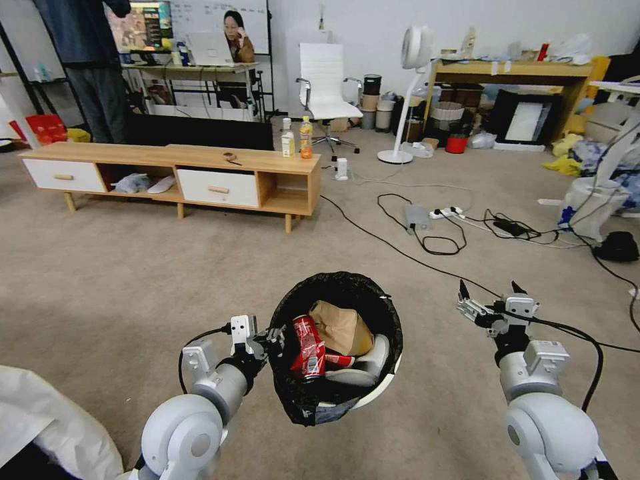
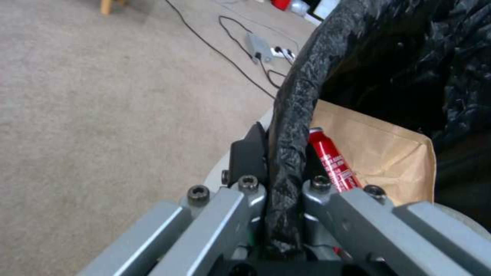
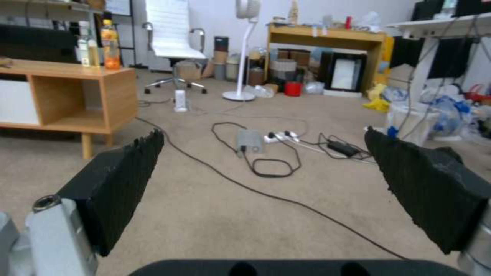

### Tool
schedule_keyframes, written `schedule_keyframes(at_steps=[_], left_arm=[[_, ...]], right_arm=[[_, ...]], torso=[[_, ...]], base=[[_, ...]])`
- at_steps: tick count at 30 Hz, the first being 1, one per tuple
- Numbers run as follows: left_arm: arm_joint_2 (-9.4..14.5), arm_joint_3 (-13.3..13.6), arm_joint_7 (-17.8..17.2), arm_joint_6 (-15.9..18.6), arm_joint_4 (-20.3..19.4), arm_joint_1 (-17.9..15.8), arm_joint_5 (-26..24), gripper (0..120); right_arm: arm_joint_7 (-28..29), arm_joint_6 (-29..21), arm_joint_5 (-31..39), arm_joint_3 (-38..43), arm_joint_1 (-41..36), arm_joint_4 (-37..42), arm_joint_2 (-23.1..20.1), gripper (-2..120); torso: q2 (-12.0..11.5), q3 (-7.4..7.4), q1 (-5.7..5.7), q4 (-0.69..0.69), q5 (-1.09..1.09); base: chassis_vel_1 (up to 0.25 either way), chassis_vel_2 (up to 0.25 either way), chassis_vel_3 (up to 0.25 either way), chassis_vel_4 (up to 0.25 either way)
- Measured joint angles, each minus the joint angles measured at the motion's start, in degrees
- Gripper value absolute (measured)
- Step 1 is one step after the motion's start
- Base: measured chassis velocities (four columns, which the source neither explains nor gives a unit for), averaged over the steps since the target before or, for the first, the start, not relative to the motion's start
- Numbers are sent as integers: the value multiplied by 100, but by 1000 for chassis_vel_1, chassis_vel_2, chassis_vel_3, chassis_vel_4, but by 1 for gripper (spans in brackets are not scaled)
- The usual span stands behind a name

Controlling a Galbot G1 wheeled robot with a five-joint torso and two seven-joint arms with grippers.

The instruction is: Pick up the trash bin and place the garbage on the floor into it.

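Beige-grey carpet, the floor (image 1: 133, 267), spreads under everything we can see. Nearest to us, our left gripper (image 1: 272, 340) is clamped on the near-left rim of the trash bin (image 1: 383, 380), one finger outside the wall and one inside, with the black bag liner (image 2: 291, 126) pinched between them — the left wrist view shows the jaws closed tight on that crinkled edge. We hold the bin up off the carpet, tilted so its mouth faces us. Inside it lies the garbage: a crushed red soda can (image 1: 309, 347) just beside the gripped rim, a brown paper piece (image 1: 343, 327) behind the can, and a red-and-white wrapper (image 1: 340, 361) beneath them, against something pale that we cannot make out.

Our right gripper (image 1: 490, 293) hangs to the right of the bin, well apart from it, at about the same height. Its black ribbed pads (image 3: 122, 180) stand spread wide with nothing between them — only carpet and cables show in the gap.

Farther out, a black cable (image 1: 400, 250) runs across the carpet to a power strip (image 1: 445, 213). Beyond, on the left, a low wooden cabinet (image 1: 200, 173) carries two drink bottles (image 1: 297, 139), with a white office chair (image 1: 325, 83) and a standing fan (image 1: 408, 73) behind.
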Motion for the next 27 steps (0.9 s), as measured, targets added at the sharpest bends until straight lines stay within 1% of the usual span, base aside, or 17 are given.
schedule_keyframes(at_steps=[6, 20, 27], left_arm=[[-15, 0, 0, -2, 22, -4, -1, 2], [-23, 3, -8, 8, 29, -7, 25, 2], [-28, -8, -20, -14, 27, 0, 18, 2]], right_arm=[[-7, 4, -2, -4, 15, -14, 1, 100], [-15, 15, -9, -6, 16, -16, 34, 100], [-17, 15, -16, -7, 15, -12, 38, 100]], torso=[[0, 0, 0, 4, 0], [0, 0, 0, 4, 0], [0, 0, 0, 3, 0]], base=[[-9, -9, -6, -5], [0, 0, 0, 0], [-59, -55, -60, -63]])
